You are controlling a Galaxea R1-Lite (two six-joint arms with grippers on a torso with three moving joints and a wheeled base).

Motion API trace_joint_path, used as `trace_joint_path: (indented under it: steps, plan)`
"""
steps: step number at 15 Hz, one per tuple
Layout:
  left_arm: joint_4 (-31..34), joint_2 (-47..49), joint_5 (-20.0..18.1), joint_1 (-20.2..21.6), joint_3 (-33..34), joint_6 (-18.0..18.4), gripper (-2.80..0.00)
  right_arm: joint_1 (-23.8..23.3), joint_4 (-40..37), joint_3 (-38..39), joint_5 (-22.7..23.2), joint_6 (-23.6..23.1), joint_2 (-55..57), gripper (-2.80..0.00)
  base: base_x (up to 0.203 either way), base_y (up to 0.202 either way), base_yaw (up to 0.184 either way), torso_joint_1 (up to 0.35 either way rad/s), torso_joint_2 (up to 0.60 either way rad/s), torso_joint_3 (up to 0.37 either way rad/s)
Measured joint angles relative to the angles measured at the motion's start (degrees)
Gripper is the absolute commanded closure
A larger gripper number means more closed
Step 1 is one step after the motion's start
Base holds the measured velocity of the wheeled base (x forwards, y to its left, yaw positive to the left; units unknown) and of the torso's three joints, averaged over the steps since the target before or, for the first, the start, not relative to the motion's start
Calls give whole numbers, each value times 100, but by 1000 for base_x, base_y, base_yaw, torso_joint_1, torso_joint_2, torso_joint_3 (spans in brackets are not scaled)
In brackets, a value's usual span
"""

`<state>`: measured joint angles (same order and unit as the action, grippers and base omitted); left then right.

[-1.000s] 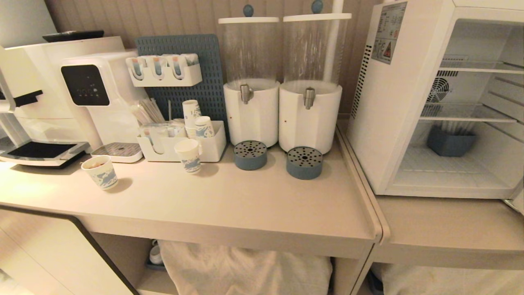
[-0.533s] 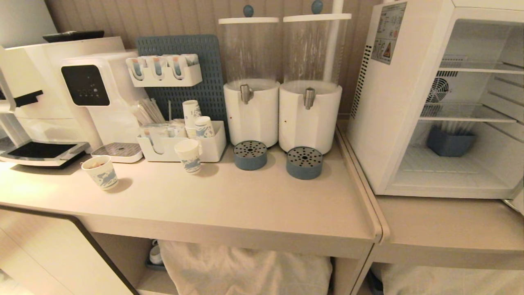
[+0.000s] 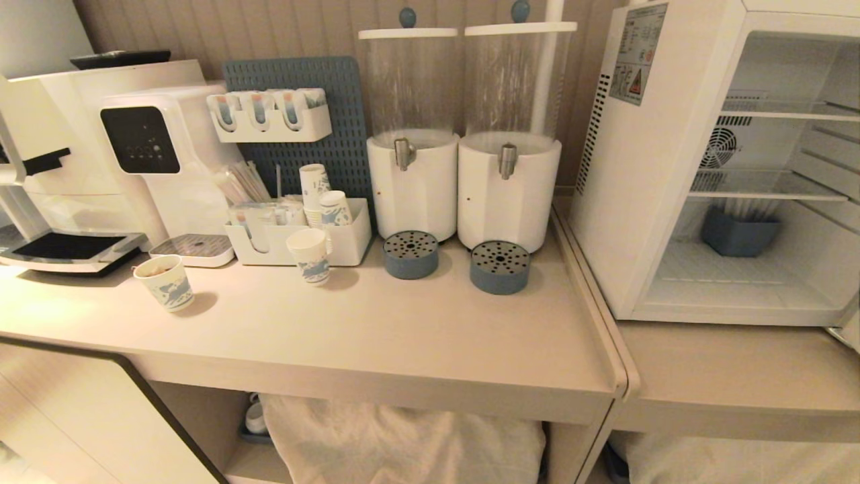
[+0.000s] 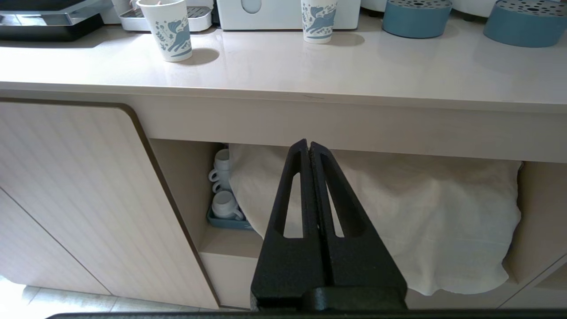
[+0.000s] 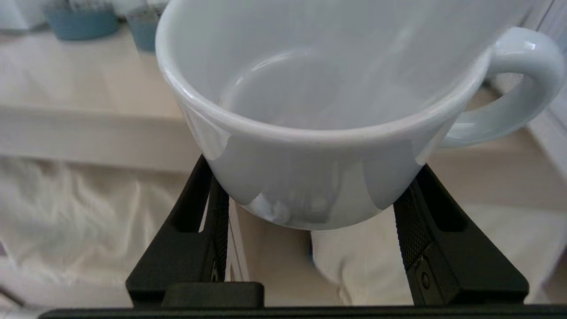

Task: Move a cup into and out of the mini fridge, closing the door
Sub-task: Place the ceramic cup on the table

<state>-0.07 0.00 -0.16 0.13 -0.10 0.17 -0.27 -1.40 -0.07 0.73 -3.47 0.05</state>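
Observation:
The white ceramic cup [image 5: 310,133] fills the right wrist view, its handle [image 5: 522,88] off to one side. My right gripper [image 5: 312,181] is shut on the cup's lower body, one black finger on each side. It hangs in front of the counter, out of the head view. The mini fridge [image 3: 645,168] stands at the right of the counter, its inside open to view with wire shelves and a fan. Only a sliver of the door [image 3: 852,336] shows at the right edge. My left gripper [image 4: 308,148] is shut on nothing, parked below the counter front.
A blue tub [image 3: 739,232] sits on the fridge floor. Two drink dispensers [image 3: 413,134] with blue drip trays [image 3: 499,267], paper cups [image 3: 164,282] and white machines [image 3: 154,154] line the counter [image 3: 403,336]. Under it are white cloth [image 4: 398,212] and several white cups [image 4: 223,204].

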Motion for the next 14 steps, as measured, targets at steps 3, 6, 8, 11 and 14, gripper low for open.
trace_joint_path:
  steps: [3,6,8,11,14]
  plan:
    - [0,0,-3,2,0,2,0,0,13,-20,-13,12,-5,0,0,0,0,0,0,0]
    - [0,2,-5,2,0,62,0,0,10,-20,-21,20,-5,0,0,0,0,0,0,0]
    - [10,2,-2,2,0,72,0,0,8,-20,-22,28,-7,0,0,0,0,0,0,0]
    - [10,2,-1,2,0,87,0,0,-23,-20,-32,28,-12,0,0,0,0,0,0,0]
    - [7,2,-2,2,0,80,0,0,-20,-20,-32,26,-12,0,0,0,0,0,0,0]
